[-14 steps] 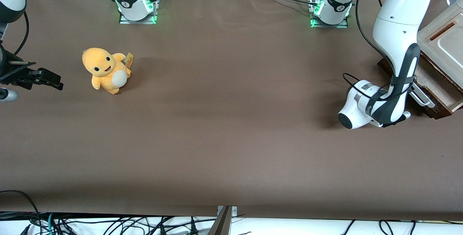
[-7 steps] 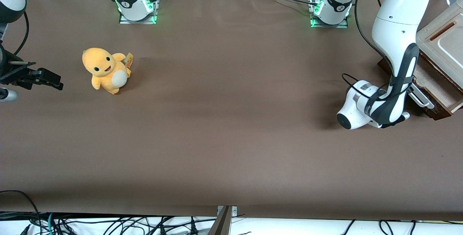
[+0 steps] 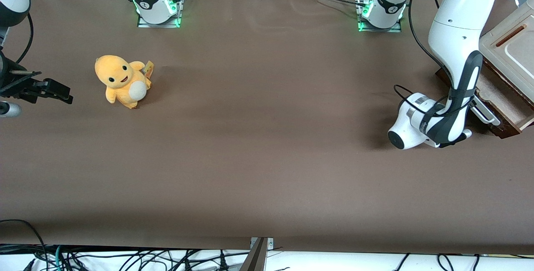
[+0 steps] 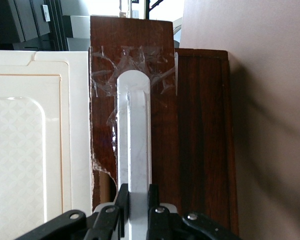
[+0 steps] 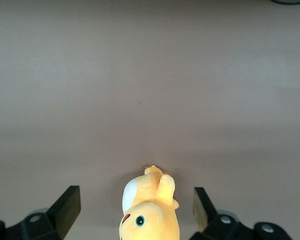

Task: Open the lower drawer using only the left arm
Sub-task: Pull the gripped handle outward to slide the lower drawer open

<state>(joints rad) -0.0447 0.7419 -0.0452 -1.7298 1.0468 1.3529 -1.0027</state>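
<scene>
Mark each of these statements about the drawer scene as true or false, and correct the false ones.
1. The gripper is shut on the drawer handle. True.
2. The lower drawer is fully closed. False: it is partly out, its pale inside showing.
3. The yellow plush toy lies inside the drawer. False: it stands on the table, toward the parked arm's end.
4. Clear tape covers the wood near the handle's end. True.

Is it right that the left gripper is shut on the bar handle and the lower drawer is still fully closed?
Not quite. The gripper is shut on the bar handle, but the front view shows the lower drawer already partly pulled out, its pale inside exposed below the cream panel.
</scene>
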